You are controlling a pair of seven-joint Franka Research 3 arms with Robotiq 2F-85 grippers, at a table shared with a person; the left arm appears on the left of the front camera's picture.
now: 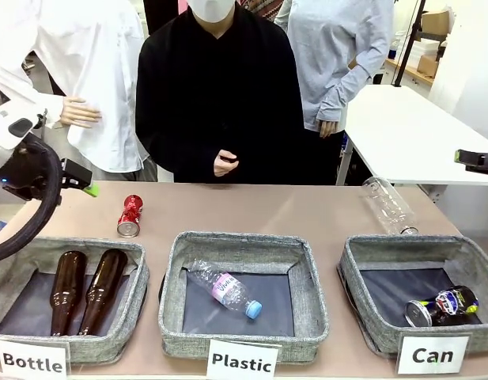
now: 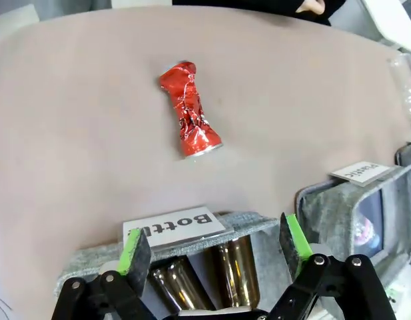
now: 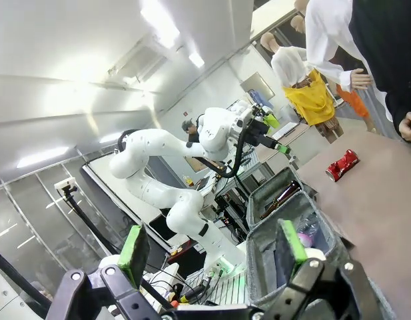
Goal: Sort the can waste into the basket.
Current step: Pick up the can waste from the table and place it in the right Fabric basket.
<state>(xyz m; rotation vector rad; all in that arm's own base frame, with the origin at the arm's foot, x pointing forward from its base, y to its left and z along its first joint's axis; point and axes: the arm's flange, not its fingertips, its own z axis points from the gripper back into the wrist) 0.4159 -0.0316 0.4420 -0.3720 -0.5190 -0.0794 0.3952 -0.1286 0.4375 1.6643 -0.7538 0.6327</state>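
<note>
Red can (image 1: 130,216), crushed, lies on the bare desk (image 1: 267,206) just behind the Bottle bin (image 1: 69,348), left of middle. Dark can (image 1: 443,307) with the round logo lies inside the Can basket (image 1: 362,317), at its front right. Left arm (image 1: 22,170) hangs over the desk's left edge, up and left of the red can, not touching it. Clear bottle (image 1: 390,206) lies on the desk behind the Can basket.

Left wrist view: left tool (image 2: 215,241) has its jaws spread wide, nothing between the green pads (image 2: 135,250). It sits above the Bottle bin's far rim; brown bottles (image 2: 235,270) show between the fingers. Red can (image 2: 189,110) lies ahead of the tool on the bare desk, past the Bottle label (image 2: 173,227), well apart from both pads, silver end toward the tool.

Right wrist view: right tool (image 3: 214,248) is also wide open and empty, up off the desk and rolled sideways. Red can (image 3: 342,165) shows far off on the desk, well apart from this tool.
</note>
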